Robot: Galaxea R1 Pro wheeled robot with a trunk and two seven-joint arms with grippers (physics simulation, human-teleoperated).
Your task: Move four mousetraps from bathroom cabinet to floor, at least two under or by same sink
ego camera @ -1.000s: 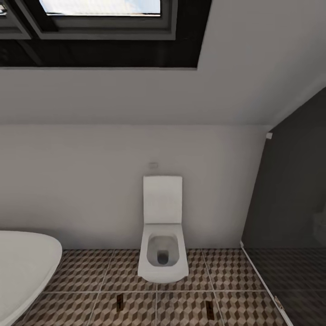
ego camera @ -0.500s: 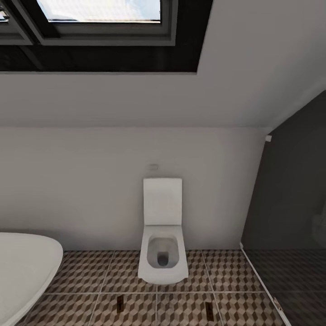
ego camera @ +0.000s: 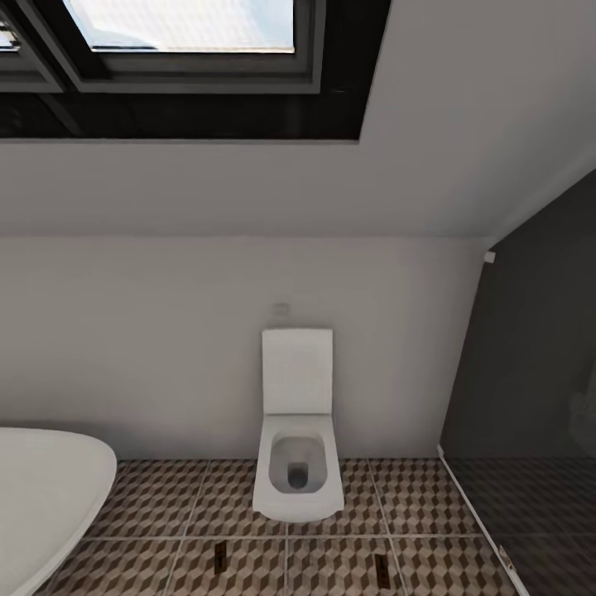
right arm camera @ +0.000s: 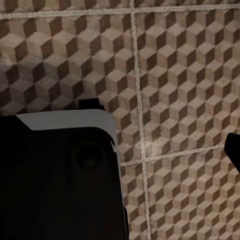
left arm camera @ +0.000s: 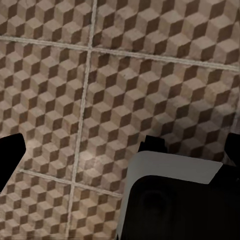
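Head camera has tilted up slightly over the last second: the skylight [ego camera: 178, 16] takes more of the frame and the toilet [ego camera: 296, 430] sits a touch lower. Nothing in the room moved, only the view.

Two small dark things lie on the floor [ego camera: 165, 497] just in front of the toilet, one [ego camera: 220, 557] toward the tub [ego camera: 41, 488], one [ego camera: 382, 568] toward the dark glass panel [ego camera: 530, 372]. Possibly mousetraps; too small to confirm. Cabinet and sink aren't in frame.

Both wrist cams look down on cube-pattern tile [left arm camera: 150, 75] [right arm camera: 175, 75]. Jaws state: cannot tell for either arm, and nothing visibly held.

Judgement: robot is in transit or scanning, and needs to turn toward the cabinet or sink.
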